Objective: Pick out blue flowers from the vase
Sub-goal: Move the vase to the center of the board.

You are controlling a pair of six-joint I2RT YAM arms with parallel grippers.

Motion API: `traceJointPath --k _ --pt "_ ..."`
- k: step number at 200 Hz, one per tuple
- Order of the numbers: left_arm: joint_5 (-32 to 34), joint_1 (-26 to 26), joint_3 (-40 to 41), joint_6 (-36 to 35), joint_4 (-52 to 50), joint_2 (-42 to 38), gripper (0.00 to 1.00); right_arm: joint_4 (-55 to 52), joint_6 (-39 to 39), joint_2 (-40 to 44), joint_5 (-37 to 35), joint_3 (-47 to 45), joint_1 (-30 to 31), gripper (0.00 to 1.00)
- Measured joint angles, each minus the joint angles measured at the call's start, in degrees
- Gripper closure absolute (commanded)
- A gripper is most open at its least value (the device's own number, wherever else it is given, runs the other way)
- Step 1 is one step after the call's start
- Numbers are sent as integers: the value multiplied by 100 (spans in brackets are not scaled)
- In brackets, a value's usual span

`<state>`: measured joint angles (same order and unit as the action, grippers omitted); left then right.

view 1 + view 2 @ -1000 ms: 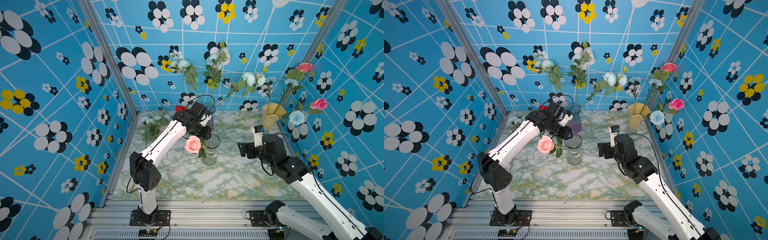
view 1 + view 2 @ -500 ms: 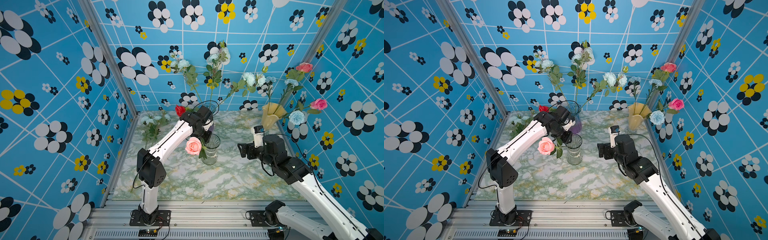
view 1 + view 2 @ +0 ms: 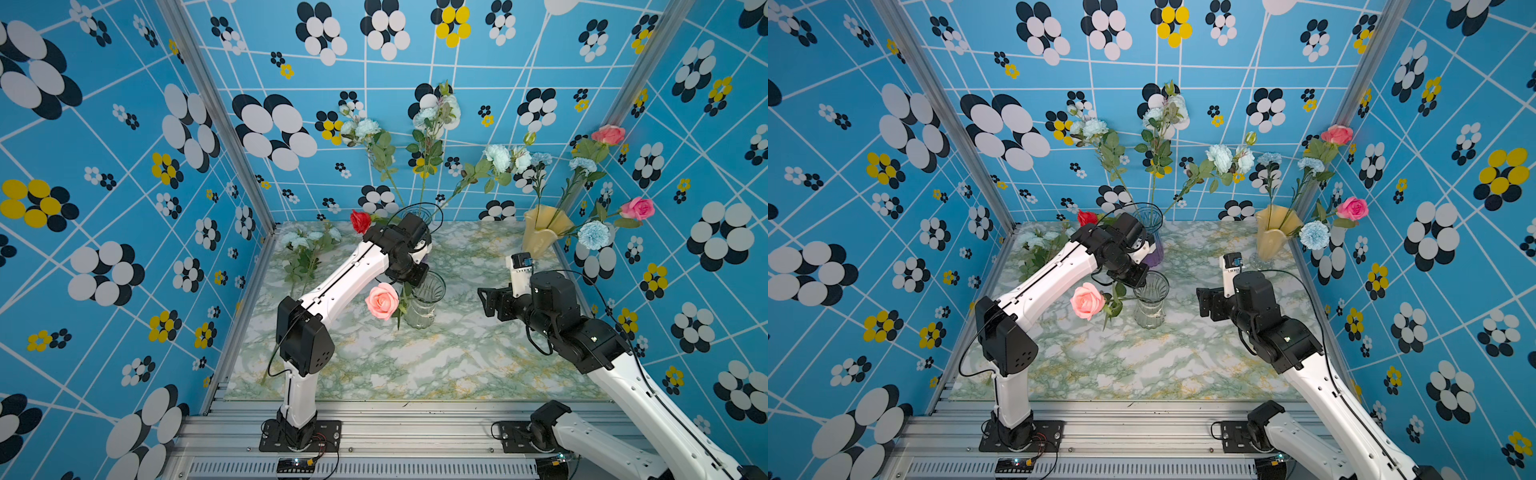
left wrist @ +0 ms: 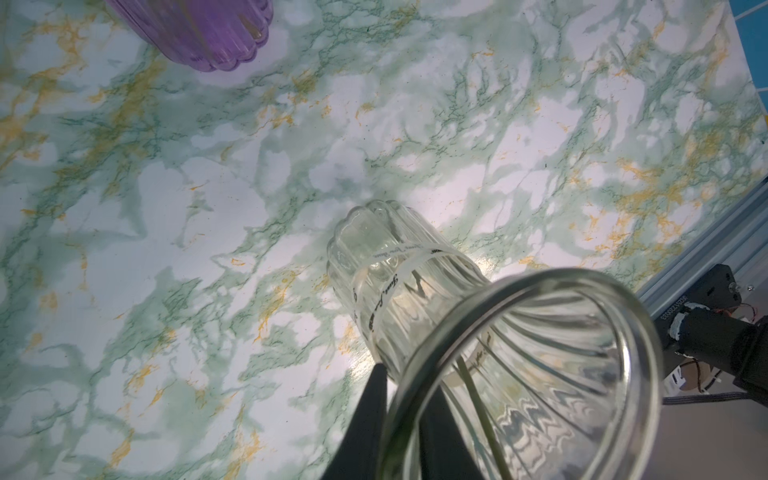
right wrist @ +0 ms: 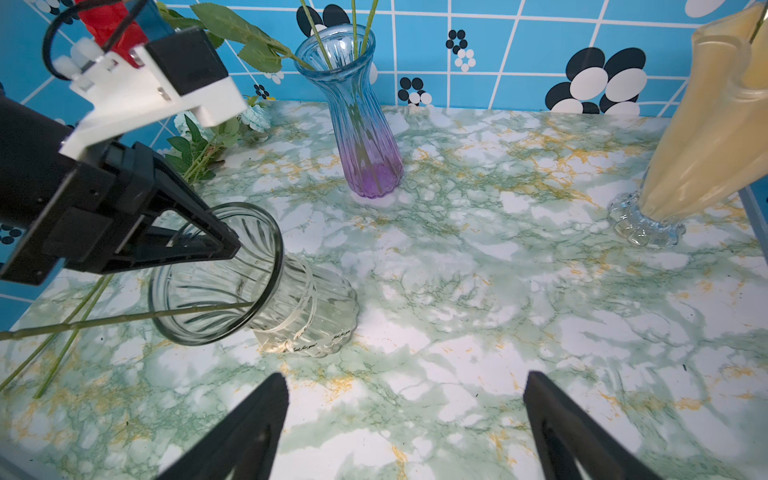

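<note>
Fingers (image 4: 371, 419) of the left gripper (image 5: 232, 249) are nearly together, pinched on the rim wall of the clear glass vase (image 5: 291, 307). One is outside, and its partner shows through the glass on the inside. In the right wrist view the vase reads as tipped toward that gripper, mouth to frame left. It's a wide lens, so I can't tell how far, or whether the base is off the desk (image 3: 415, 365). A thin green stem runs out of the mouth and crosses the rim on the side opposite the fingers. It belongs to the pale pink rose (image 3: 382, 301), whose bloom hangs just beside the vase at frame centre in both top views.

Right gripper (image 5: 405, 376): fingers wide apart, nothing between them. It hovers over bare desk right of centre, facing the clear glass vase and well apart from it.

Where the blue flowers (image 3: 498, 158) are:
- Three leafy stems fan up out of the blue-to-purple vase (image 5: 361, 124) at upper centre, just above the left gripper in both top views.
- Blue carnations (image 3: 594, 235) stand in the yellow vase (image 3: 538, 232) at the right edge of the desk, mixed with two pink roses (image 3: 638, 208).
- A loose bunch (image 3: 305, 241) lies flat on the desk in the back-left corner, by the wall.

Red rose (image 3: 360, 220) leans out low, left of the blue-to-purple vase and right at the left arm's wrist.
</note>
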<state>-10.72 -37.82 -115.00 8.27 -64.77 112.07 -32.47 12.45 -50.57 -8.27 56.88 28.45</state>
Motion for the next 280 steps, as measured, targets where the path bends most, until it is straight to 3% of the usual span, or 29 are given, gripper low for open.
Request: traceJointPath --k 41,71,142,190,238,280 --pt "-39 52 33 0 -96 -81 100 -9 -9 13 0 0 0 8" --pt "-94 365 348 -39 -96 -350 100 -7 -22 11 0 0 0 8" --pt "-721 2273 1729 -42 223 -1353 100 -7 -68 11 2 0 0 8" --pt "-1410 3453 2273 -37 522 -1611 100 -7 -87 4 4 0 0 8" --pt "-1692 4417 2140 -39 695 -1388 100 -7 -87 4 4 0 0 8" --pt "-1875 4688 872 -35 577 -323 100 -7 -87 2 4 0 0 8"
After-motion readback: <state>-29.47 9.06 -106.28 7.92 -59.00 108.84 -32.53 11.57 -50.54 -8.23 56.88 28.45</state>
